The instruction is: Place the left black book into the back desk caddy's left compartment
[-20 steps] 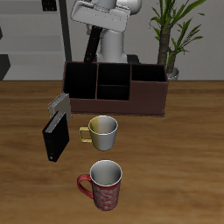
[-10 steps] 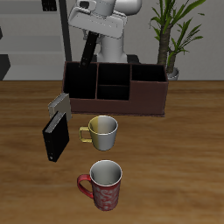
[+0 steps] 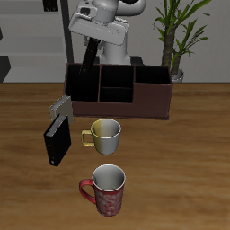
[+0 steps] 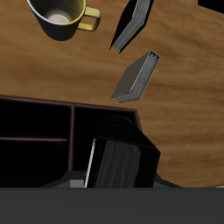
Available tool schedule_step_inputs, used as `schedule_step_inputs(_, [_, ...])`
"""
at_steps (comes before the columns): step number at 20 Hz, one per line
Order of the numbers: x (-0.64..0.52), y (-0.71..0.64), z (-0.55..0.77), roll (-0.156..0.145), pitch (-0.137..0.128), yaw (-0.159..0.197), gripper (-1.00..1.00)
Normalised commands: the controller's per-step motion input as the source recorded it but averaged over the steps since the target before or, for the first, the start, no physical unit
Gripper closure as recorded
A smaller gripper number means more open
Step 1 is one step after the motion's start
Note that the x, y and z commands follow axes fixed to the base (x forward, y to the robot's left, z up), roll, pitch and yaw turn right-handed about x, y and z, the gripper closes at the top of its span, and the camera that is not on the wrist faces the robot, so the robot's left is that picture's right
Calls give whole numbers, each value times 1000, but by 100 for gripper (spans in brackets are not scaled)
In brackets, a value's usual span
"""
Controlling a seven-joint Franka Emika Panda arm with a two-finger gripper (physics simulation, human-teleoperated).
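My gripper (image 3: 92, 38) is shut on a black book (image 3: 87, 56) and holds it tilted, its lower end at about the rim of the back desk caddy (image 3: 148, 106). The book hangs over the left compartment (image 3: 83, 87), the tall black-walled end bay. In the wrist view the held book (image 4: 122, 162) fills the space over that bay (image 4: 87, 122), beside the two small middle cells (image 4: 35, 118). I cannot tell whether the book's end is inside the bay.
A grey book (image 3: 60, 107) and a black book (image 3: 57, 142) stand on the table in front of the caddy's black end; they also show in the wrist view (image 4: 138, 77). A yellow-handled mug (image 3: 106, 133) and a red mug (image 3: 108, 190) stand nearer the front edge.
My gripper has carried the black book from behind the tall end bay forward to above that bay, and lowered it. The books and mugs on the table have not moved.
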Motion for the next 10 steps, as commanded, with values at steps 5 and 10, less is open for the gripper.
schedule_step_inputs(5, [63, 15, -125, 10, 17, -14, 100])
schedule_step_inputs(10, [85, -42, -126, -11, 21, -11, 100])
